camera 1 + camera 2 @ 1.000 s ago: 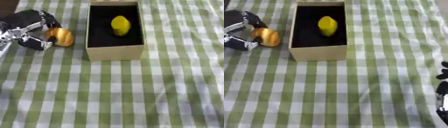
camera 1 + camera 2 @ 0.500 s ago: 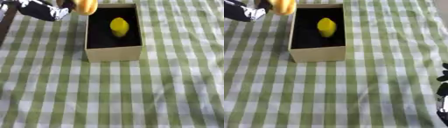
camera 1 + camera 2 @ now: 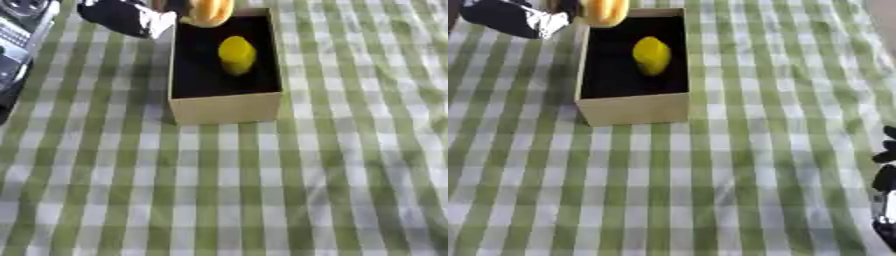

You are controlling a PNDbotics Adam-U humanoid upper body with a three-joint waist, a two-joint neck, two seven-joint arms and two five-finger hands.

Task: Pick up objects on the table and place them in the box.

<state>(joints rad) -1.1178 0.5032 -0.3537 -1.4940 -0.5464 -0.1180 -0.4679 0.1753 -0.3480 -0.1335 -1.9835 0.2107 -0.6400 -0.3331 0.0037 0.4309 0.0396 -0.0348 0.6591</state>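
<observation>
one bread roll, gripped by the left hand, is hanging over the box's far-left corner; the right hand is idling, fingers unclear.

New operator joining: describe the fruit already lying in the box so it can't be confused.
Find the tan box with a black inside on the green checked cloth. The lemon lies inside: plain yellow, unlike the golden bread roll the left hand holds over its far corner.

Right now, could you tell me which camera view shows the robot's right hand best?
The right eye view: the right hand shows at the lower right edge, dark, cut off by the frame. The left eye view shows nothing of it there, only the checked cloth.
</observation>
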